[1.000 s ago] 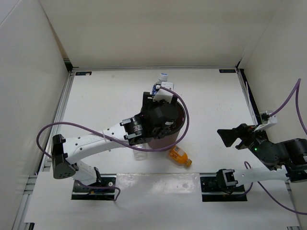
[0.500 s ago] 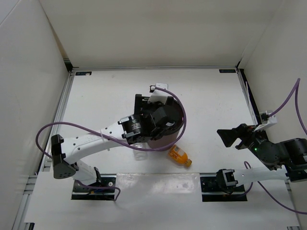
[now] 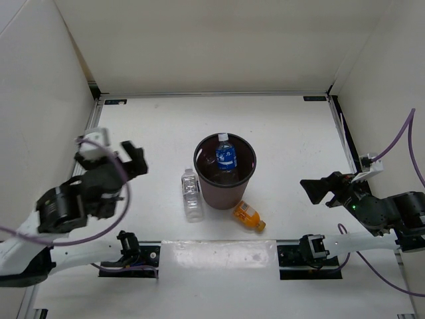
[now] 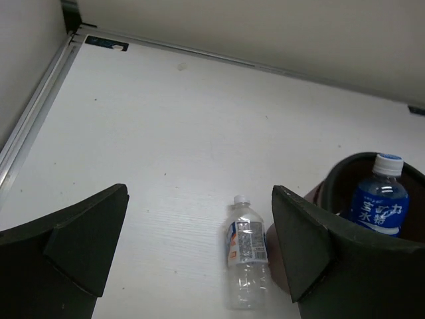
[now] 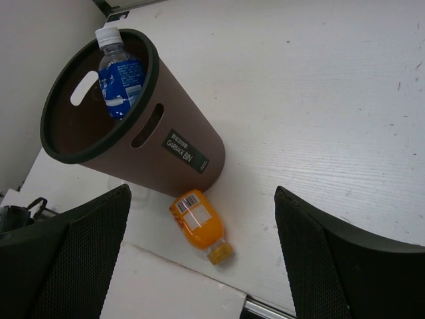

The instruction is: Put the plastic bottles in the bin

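Observation:
The dark brown bin (image 3: 197,161) stands mid-table. The blue-label bottle (image 3: 226,157) stands inside it, cap up. One clear white-capped bottle (image 3: 192,194) lies on the table just left of the bin. The orange bottle (image 3: 248,215) lies at the bin's near right foot. A second clear white-capped bottle is not visible. My left gripper (image 3: 111,159) is open and empty, raised well left of the bin. Its view shows the clear bottle (image 4: 247,249), the bin (image 4: 335,176) and the blue-label bottle (image 4: 380,207). My right gripper (image 3: 319,188) is open and empty, right of the bin.
In the right wrist view the bin (image 5: 179,143) reads "GARBAGE BIN", with the blue-label bottle (image 5: 121,76) inside and the orange bottle (image 5: 198,222) below it. White walls enclose the table on three sides. A raised white strip (image 3: 219,256) runs along the near edge.
My left arm has pulled back from over the bin to the near left, open and empty. The blue-label bottle now stands in the bin. The right arm has not moved.

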